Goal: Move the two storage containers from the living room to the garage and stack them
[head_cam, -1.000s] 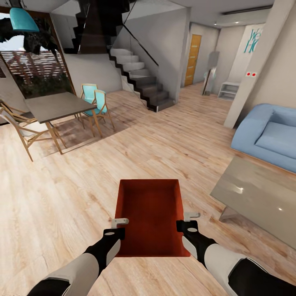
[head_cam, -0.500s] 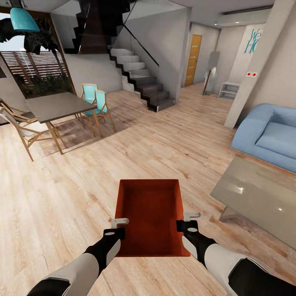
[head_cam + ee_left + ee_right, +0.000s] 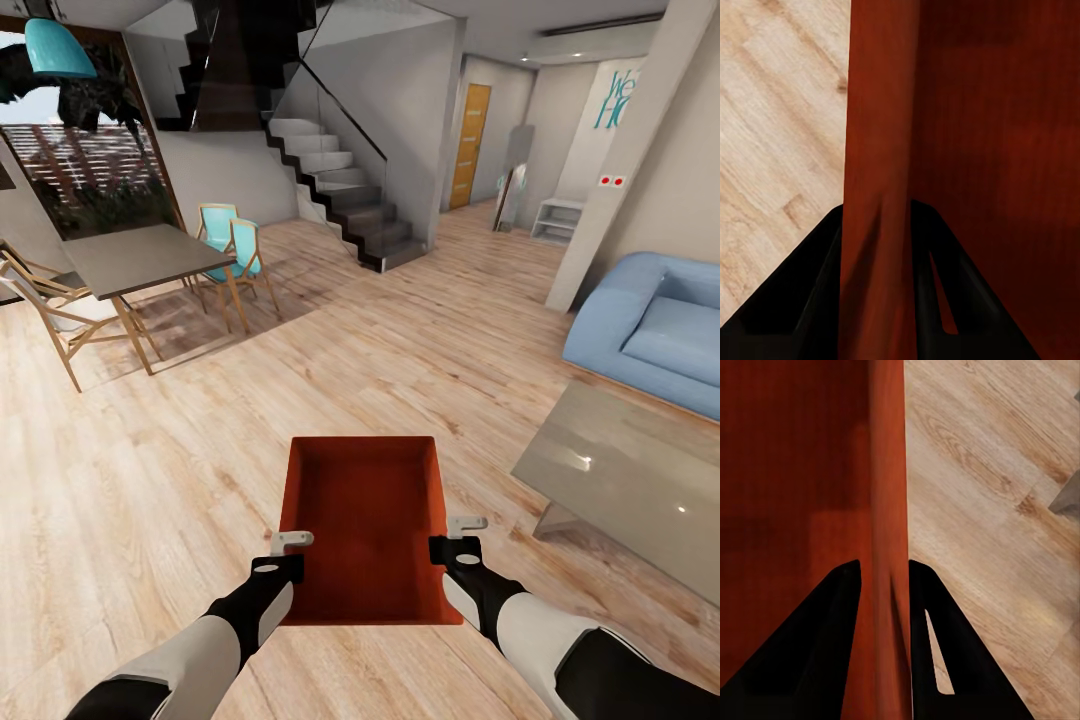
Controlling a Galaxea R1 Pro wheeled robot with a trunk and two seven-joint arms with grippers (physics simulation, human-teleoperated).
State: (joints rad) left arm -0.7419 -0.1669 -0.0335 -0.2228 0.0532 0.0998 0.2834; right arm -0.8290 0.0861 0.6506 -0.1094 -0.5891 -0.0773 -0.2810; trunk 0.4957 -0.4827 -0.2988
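An orange-red open storage container [image 3: 365,525] hangs in front of me above the light wood-plank floor of the living room, held by both arms. My left gripper [image 3: 283,565] is shut on its left wall [image 3: 877,187], one black finger on each side of the thin wall. On the opposite side my right gripper [image 3: 448,548] is shut on the right wall [image 3: 886,525] in the same way. The box is empty inside.
A glass coffee table [image 3: 625,480] stands close at the right, with a blue sofa [image 3: 650,330] behind it. At the left are a dining table [image 3: 135,258] and chairs [image 3: 235,250]. A staircase [image 3: 345,195] and a hallway with an oak door [image 3: 469,145] lie ahead.
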